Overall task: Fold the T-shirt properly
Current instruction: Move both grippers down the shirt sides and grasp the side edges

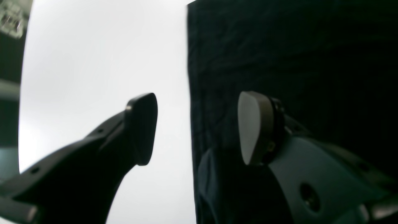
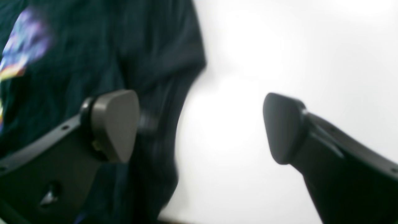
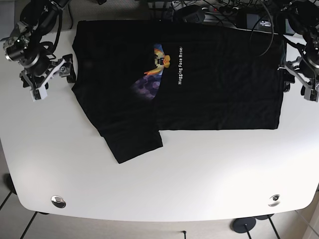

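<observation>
Black T-shirt (image 3: 199, 79) spread across upper centre of white table (image 3: 164, 184), one sleeve folded toward lower left. Right gripper (image 3: 50, 77) at upper left, left gripper (image 3: 298, 79) at upper right; jaws of both spread, straddling shirt edges.

A black T-shirt (image 3: 199, 79) lies spread across a white tabletop (image 3: 164, 184), its printed side up and one sleeve (image 3: 130, 138) angled toward the near edge. The right tool (image 3: 49, 79) hangs at the shirt's left edge, the left tool (image 3: 298, 78) at its right edge, both with jaws apart.
</observation>
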Available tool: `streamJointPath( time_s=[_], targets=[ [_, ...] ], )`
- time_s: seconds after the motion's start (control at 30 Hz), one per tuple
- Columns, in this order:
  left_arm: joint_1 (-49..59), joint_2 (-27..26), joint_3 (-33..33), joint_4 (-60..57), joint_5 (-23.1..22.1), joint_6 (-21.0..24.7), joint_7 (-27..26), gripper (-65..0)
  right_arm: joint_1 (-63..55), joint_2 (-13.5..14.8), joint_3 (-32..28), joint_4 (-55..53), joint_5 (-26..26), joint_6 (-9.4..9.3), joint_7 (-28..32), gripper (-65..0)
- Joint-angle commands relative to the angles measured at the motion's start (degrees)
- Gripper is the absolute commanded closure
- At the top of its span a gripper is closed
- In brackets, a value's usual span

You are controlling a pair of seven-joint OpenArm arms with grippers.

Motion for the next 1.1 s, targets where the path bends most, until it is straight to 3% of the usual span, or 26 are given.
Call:
streamJointPath(
  time_s=[0.03,0.1,0.27,0.5,0.63,0.73,0.8,0.87,0.97,1.1],
  targets=[
    [-3.8,-1.1,2.1,-2.1,3.3,0.1,-1.3,-38.3,4.6,-0.7,-2.4,0.4,-5.3,-0.03,0.7,-60.6],
    [-8.3,0.4,3.7,-6.3,7.0,0.1,-1.4,-38.3,10.0,-0.9,-5.9,-4.2,-10.9,-0.03,3.1,-60.6],
    [-15.4,2.2,3.9,-11.7,13.8,0.1,-3.2,-38.3,17.8,0.7,-10.6,-22.5,-13.8,-0.03,11.6,-60.4],
    [-18.9,1.9,3.6,-17.4,14.1,0.1,-7.5,-38.5,18.3,0.9,-14.8,-31.1,-13.8,-0.03,16.6,-59.6],
    [-19.4,1.6,3.6,-20.9,14.0,0.4,-7.5,-38.9,16.4,-0.8,-17.2,-31.2,-13.9,-0.03,18.4,-49.8],
    [-20.2,1.0,4.2,-21.0,13.8,6.0,-7.6,-39.2,15.9,-1.2,-17.5,-31.2,-13.9,-0.03,18.7,-44.4],
    [-20.9,0.9,5.0,-22.1,14.0,6.2,-7.6,-39.2,15.9,-1.2,-17.5,-31.2,-13.7,-0.03,18.7,-38.5],
    [-21.2,0.7,4.7,-25.8,14.0,6.2,-7.6,-39.2,15.9,-1.2,-17.5,-31.2,-13.6,-0.03,18.7,-26.8],
    [-23.4,-1.4,4.8,-32.7,14.0,6.2,-10.3,-39.2,16.0,-1.1,-17.5,-31.2,-13.9,-0.03,18.7,-4.3],
    [-23.6,-2.9,4.9,-39.5,14.0,6.2,-13.4,-39.2,16.0,-0.9,-17.5,-31.2,-13.9,-0.03,18.7,-2.1]
  ],
)
